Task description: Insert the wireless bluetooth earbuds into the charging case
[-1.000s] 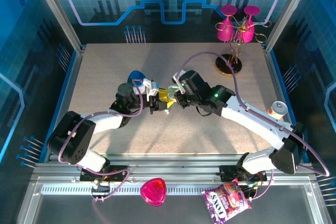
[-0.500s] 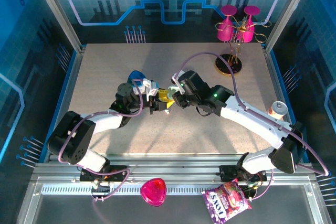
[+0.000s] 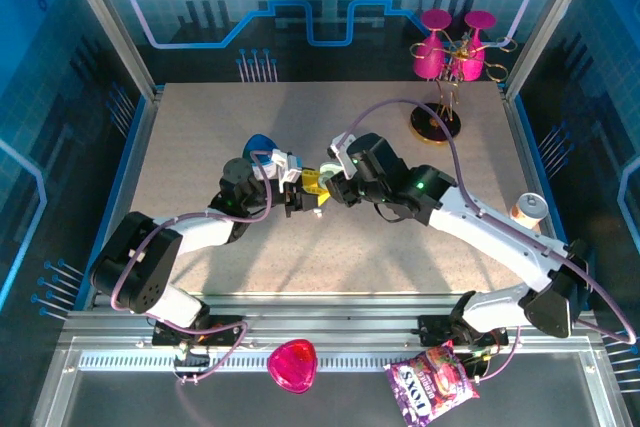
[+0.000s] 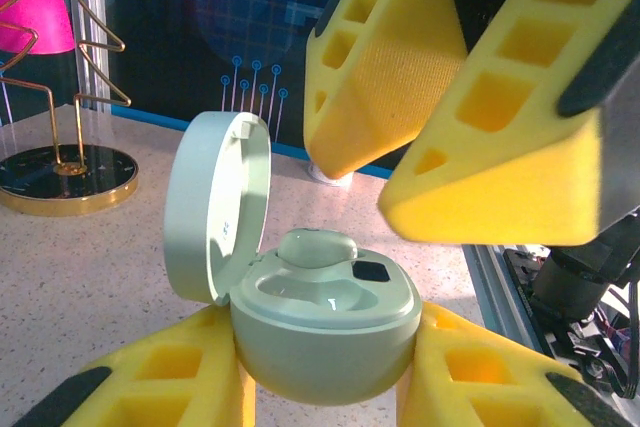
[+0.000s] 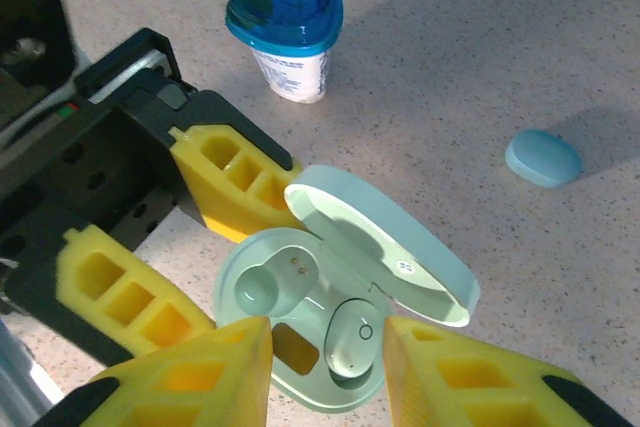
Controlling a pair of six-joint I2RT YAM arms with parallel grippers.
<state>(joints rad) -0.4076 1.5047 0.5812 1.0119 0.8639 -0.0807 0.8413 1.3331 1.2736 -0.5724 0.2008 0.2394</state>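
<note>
Speckled beige worktop (image 3: 330, 252) sits inside a blue-panelled enclosure. On the metal rail at its near edge lie a pink heart-shaped container (image 3: 292, 365) and a purple snack packet (image 3: 430, 387).

Both arms meet at mid-worktop. The left jaws are pinched on the base of the pale green charging case (image 4: 325, 332), one yellow pad on each side. The case sits level with its opening facing up. Its lid (image 4: 215, 207) is swung open and stands nearly upright on the hinge side, at the left in the left wrist view. One earbud (image 5: 350, 337) sits in a well of the case, its long axis crossing the base's longer axis. The neighbouring well (image 5: 255, 287) is bare.

The right jaws are spread with nothing between them. They hang just above the open case without touching it, one pad either side of the seated earbud in the right wrist view.

Farther out on the worktop stand a blue-lidded cup (image 5: 285, 22) and, well apart from it, a closed pale blue oval case (image 5: 543, 157). At the far right corner, pink glasses (image 3: 450, 42) hang on a gold wire stand (image 3: 437, 122).
</note>
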